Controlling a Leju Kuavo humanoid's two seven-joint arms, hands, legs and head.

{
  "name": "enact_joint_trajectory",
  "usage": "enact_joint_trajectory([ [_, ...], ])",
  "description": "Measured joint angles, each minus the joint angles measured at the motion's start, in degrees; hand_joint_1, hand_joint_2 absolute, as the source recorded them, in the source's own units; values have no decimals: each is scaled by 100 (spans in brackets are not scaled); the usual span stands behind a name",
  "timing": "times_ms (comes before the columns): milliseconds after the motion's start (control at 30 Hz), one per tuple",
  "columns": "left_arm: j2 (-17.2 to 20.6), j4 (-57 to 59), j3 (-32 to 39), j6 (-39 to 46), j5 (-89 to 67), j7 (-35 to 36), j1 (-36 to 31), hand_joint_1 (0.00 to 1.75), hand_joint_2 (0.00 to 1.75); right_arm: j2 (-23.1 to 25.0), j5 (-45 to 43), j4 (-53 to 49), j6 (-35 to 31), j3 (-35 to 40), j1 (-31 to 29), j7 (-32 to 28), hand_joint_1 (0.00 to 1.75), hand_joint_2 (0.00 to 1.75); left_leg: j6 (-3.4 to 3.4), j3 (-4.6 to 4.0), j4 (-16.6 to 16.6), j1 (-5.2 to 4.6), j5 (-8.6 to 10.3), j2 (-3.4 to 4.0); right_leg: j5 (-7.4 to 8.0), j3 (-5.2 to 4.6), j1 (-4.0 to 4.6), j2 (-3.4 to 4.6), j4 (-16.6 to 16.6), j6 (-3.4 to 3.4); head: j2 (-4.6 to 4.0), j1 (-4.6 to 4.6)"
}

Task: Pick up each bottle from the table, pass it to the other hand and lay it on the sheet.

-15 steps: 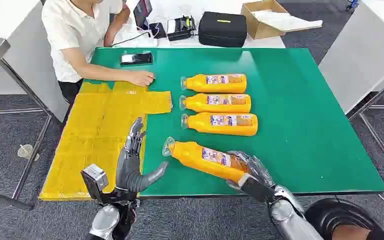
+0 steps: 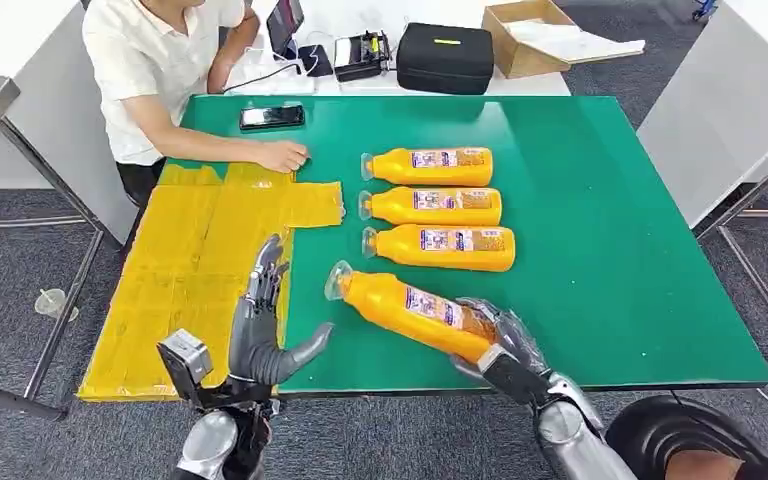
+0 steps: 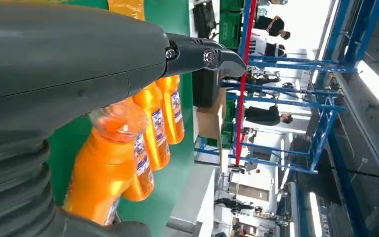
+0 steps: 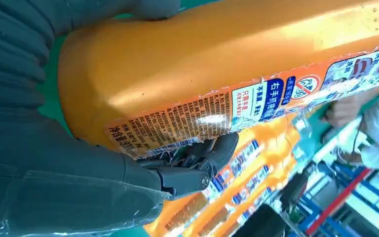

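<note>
No bottle lay on the yellow sheet (image 2: 190, 270) yet: right hand (image 2: 495, 340) gripped the first orange bottle (image 2: 405, 310) by its base, left hand (image 2: 260, 330) waited open beside its cap, three bottles (image 2: 435, 207) remained on the green table (image 2: 580, 220).

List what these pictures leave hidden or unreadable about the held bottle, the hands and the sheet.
- Held bottle: its base is covered by the right hand in the head view.
- Its label: small print too fine to read in the right wrist view.
- Left hand: palm side faces away in the head view.
- Yellow sheet: part lies behind the left hand in the head view.
</note>
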Motion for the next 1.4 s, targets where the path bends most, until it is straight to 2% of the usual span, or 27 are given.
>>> enact_joint_trajectory([
  [100, 0, -260, 81, -90, 339, -105, 201, 0, 175, 298, -155, -282, -212, -335, 181, -127, 175, 175, -1, -4, 0, 0, -1, 1, -1, -5, 0, 0, 0, 0, 0, 0],
  [367, -9, -584, 277, -319, 870, -133, 466, 0, 175, 733, -313, -851, -404, -632, 407, -205, 175, 175, -1, -6, -2, 1, -1, 1, -3, -7, 1, 0, 0, 0, 0, 2],
  [700, -66, -411, 326, -510, 1832, 282, 528, 0, 175, 1128, -435, -1309, -704, -669, 492, -306, 175, 175, -1, -6, -1, 1, 0, 0, -5, -7, 0, 0, 0, 3, 0, 2],
  [967, -66, -166, 140, -870, 1923, 492, 436, 0, 175, 1218, -750, -1377, -65, -288, 447, -323, 175, 175, -1, -6, -1, 1, -1, 1, -5, -8, 1, 1, 0, 3, 0, 0],
  [1200, -66, -26, 24, -942, 1865, 516, 331, 0, 175, 1244, -721, -1344, 219, 63, 347, -323, 175, 175, -1, -7, -1, 1, 0, 1, -5, -8, 0, 1, 0, 5, 0, 2],
  [1400, -55, 396, -206, -1463, 1563, 457, -253, 0, 175, 1242, -979, -1137, 378, 733, -120, -323, 175, 175, 0, -6, -1, 1, 5, 2, -1, -6, 0, 1, 1, 4, 0, 2],
])
